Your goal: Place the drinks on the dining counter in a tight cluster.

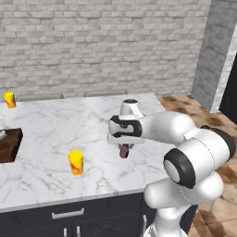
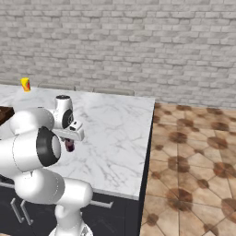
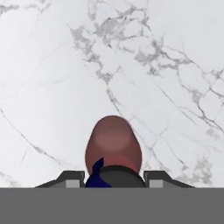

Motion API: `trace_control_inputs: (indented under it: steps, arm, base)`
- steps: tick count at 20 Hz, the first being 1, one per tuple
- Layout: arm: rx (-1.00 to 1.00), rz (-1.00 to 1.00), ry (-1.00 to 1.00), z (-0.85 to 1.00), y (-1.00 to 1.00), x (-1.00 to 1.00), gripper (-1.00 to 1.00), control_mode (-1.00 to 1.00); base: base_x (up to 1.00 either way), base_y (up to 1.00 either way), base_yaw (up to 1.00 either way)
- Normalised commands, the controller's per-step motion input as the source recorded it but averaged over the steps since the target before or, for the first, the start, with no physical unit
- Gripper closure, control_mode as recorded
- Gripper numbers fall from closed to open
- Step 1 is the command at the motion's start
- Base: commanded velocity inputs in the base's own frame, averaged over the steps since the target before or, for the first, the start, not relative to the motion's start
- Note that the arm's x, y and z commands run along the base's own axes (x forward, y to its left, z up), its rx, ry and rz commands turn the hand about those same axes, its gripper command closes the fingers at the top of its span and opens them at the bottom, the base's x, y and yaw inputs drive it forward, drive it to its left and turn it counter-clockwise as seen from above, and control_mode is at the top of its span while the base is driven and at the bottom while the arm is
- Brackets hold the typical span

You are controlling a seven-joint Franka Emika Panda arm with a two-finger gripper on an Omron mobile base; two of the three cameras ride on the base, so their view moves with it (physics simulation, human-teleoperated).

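Observation:
My gripper (image 1: 124, 146) is shut on a short dark maroon drink (image 1: 124, 151) and holds it upright just over the dining counter (image 1: 55, 125), near its right front part. In the right base view the same drink (image 2: 69, 145) hangs under the gripper (image 2: 69, 140) above the white marble counter (image 2: 115, 124). From the hand view I look down on the maroon drink's (image 3: 113, 146) rounded top between the fingertips, gripper (image 3: 114, 177), with veined marble (image 3: 52, 65) behind it. Whether it touches the top I cannot tell.
A yellow can (image 1: 76, 162) stands near the counter's front, left of the gripper. Another yellow can (image 1: 9, 100) is at the far left back. A dark brown block (image 1: 9, 144) lies at the left edge. Tiled floor (image 2: 193, 161) begins past the counter's right edge.

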Motion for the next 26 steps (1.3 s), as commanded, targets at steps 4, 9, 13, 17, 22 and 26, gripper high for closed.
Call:
trace_control_inputs:
  steps: [4, 9, 13, 17, 22, 26]
  arm:
    - [0.05, 0.00, 0.00, 0.04, 0.00, 0.00, -1.00, -1.00]
    - [0.05, 0.00, 0.00, 0.07, 0.00, 0.00, -1.00, -1.00]
    - [0.05, 0.00, 0.00, 0.05, 0.00, 0.00, -1.00, -1.00]
    - [0.01, 0.00, 0.00, 0.00, 0.00, 0.00, -1.00, -1.00]
    - [0.01, 0.00, -0.03, 0.26, -0.06, -0.10, -1.00, -1.00]
    - [0.04, 0.01, -0.16, 0.71, -0.47, -0.66, -1.00, -1.00]
  base:
    - [0.00, 0.00, 0.00]
    - [0.00, 0.00, 0.00]
    - [0.00, 0.00, 0.00]
    - [0.00, 0.00, 0.00]
    - [0.00, 0.00, 0.00]
    - [0.00, 0.00, 0.00]
